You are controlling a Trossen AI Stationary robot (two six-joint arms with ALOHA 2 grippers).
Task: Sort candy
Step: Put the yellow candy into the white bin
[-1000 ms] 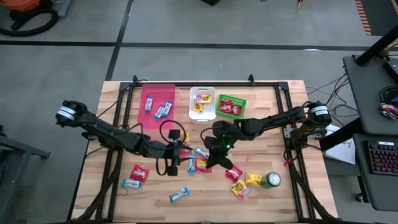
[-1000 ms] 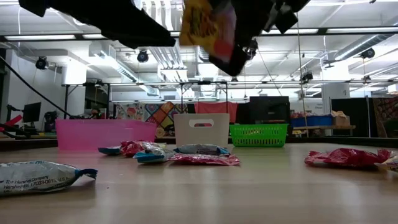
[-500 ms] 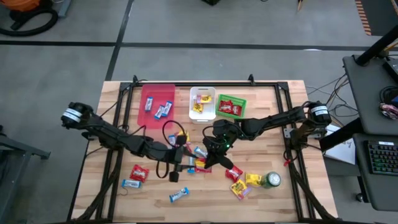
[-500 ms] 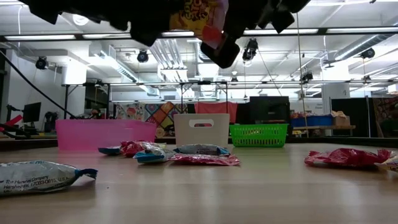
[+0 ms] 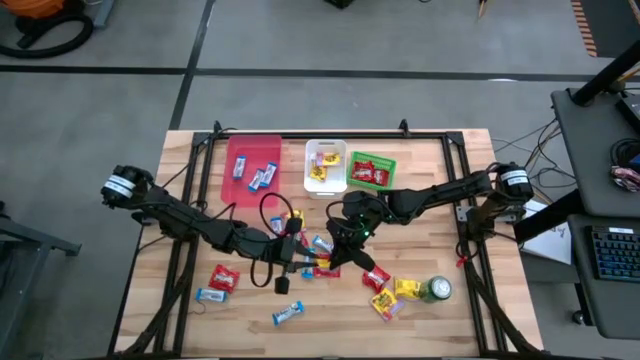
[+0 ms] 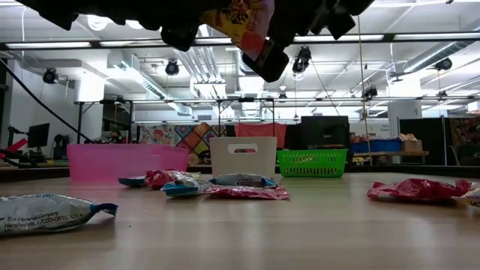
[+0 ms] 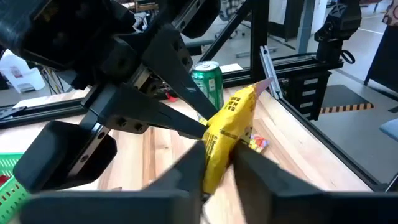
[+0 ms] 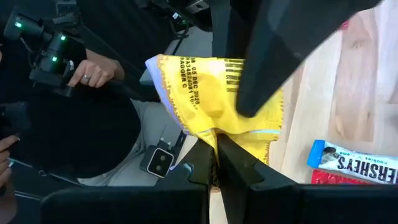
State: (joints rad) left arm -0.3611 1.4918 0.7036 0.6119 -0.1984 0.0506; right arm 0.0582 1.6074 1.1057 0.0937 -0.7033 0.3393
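Candy: we've got one yellow packet pinched from both sides mid-frame in the high view, right gripper clamped on it and left gripper closing around it too (a two-arm grab). Other candy lies loose on the table.

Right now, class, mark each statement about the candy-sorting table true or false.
1. The right fingers pinch a yellow packet. True.
2. The green can lies inside a basket. False: the green can stands upright on the table, apart from the bins.
3. The pink bin holds blue-and-silver bars. True.
4. The yellow packet rests on the table. False: it is held up in the air above it.
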